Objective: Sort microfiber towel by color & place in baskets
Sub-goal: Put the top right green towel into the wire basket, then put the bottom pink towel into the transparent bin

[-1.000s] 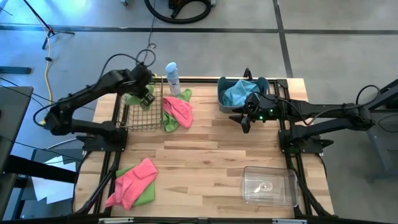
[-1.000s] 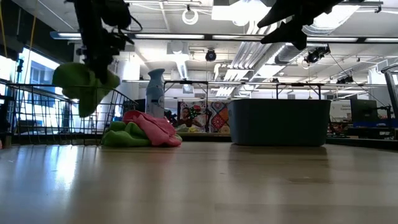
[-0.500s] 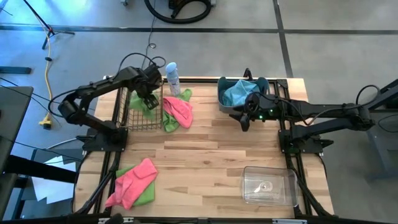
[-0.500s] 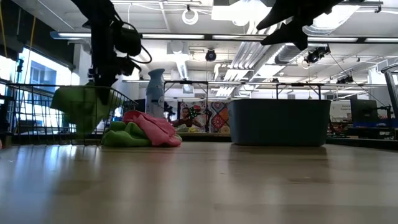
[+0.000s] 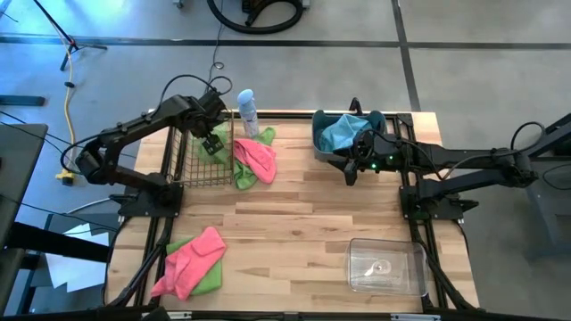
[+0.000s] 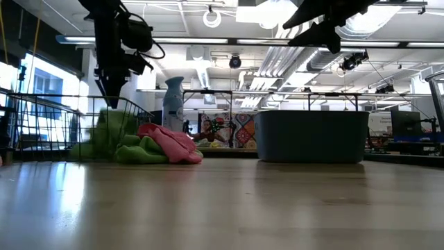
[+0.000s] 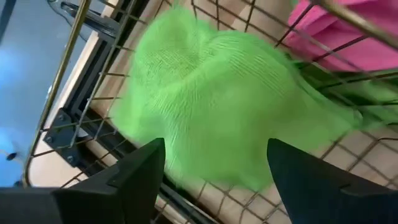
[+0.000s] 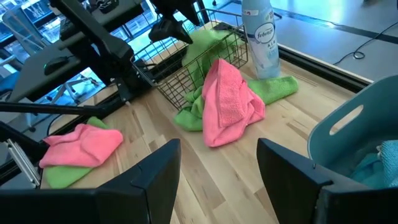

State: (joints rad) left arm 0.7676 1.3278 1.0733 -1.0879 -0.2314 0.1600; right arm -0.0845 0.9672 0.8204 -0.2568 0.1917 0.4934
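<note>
A lime green towel (image 7: 224, 106) lies inside the black wire basket (image 5: 192, 169) at the far left, also seen blurred in the low view (image 6: 104, 135). My left gripper (image 7: 216, 146) hangs open just above it (image 5: 214, 135), pointing steeply down, with nothing between its fingers. My right gripper (image 5: 351, 174) hovers open and empty beside the grey-blue tub (image 5: 321, 147), which holds a teal-blue towel (image 5: 341, 134). A pink towel (image 5: 257, 159) lies on a green one against the basket's right side. Another pink towel on a green one (image 5: 192, 263) rests on the table at the near left.
A white-and-blue spray bottle (image 5: 247, 109) stands at the far edge next to the wire basket. A clear plastic box (image 5: 385, 266) sits at the near right. Bare wood lies open across the table's middle.
My left gripper has sunk toward the wire basket. It has opened and let go of the green towel, which hung below it a second ago and has fallen into the basket.
</note>
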